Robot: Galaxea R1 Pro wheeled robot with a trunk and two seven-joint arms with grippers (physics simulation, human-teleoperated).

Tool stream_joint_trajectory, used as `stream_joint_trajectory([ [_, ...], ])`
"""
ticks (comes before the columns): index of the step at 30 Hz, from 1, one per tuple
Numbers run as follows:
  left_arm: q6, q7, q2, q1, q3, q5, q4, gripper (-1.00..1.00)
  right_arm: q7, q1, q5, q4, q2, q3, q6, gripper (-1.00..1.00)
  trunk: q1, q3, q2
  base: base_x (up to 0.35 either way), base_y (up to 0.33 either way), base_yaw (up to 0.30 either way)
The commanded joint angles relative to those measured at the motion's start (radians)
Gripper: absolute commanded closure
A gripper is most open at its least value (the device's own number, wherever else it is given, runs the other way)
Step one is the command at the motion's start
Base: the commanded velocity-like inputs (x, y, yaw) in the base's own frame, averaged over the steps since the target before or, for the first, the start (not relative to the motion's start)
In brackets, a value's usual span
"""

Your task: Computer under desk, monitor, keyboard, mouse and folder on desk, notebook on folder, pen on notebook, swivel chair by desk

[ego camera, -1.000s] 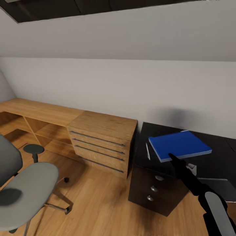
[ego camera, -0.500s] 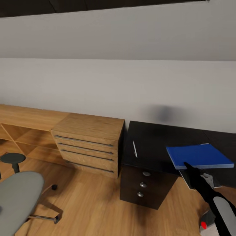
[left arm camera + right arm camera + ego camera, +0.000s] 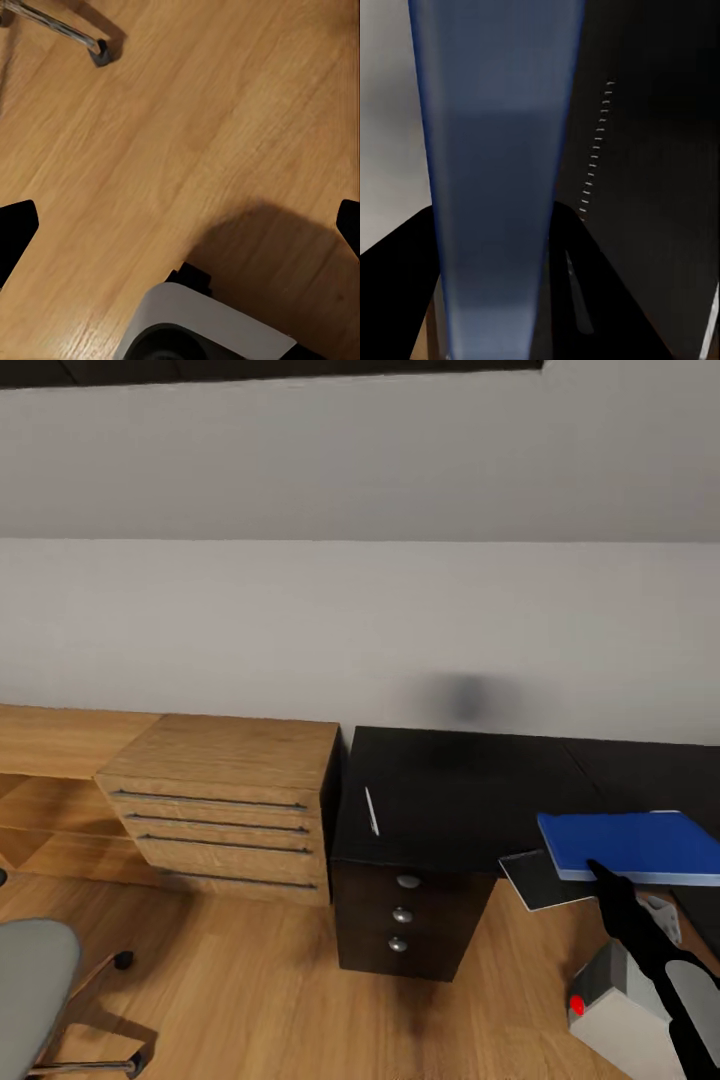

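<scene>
Right pincer (image 3: 598,872) clamped on folder (image 3: 632,845) edge over the table (image 3: 450,795); thin grip could let it slip near the pen (image 3: 371,811).

The right arm (image 3: 660,970) is matte black in the head view, slim toward its tip and thickening toward the camera, with a smooth pale grey oval panel set into its upper face. The right gripper (image 3: 598,870) ends in a narrow black point. In the right wrist view its jaws are two broad black wedges, the right one with a narrow pale slot in it. In the left wrist view the left gripper's fingertips (image 3: 16,234) are plain black tips at either edge, above a rounded white-and-black shell (image 3: 214,330) of the robot's base.
</scene>
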Motion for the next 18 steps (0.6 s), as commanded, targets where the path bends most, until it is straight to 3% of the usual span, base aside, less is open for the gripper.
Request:
stream_joint_trajectory([
  [1, -0.004, 0.008, 0.001, -0.001, -0.009, 0.006, 0.0, -1.0, -0.002, -0.002, -0.008, 0.002, 0.0, -0.002, 0.005, 1.0, 0.0, -0.001, -0.001, 0.0, 0.0, -0.278],
  [18, -0.004, 0.008, 0.001, -0.001, -0.01, 0.006, 0.0, -1.0, -0.002, -0.008, -0.008, 0.011, 0.001, -0.002, 0.004, 1.0, 0.0, -0.009, -0.001, 0.0, 0.0, -0.278],
])
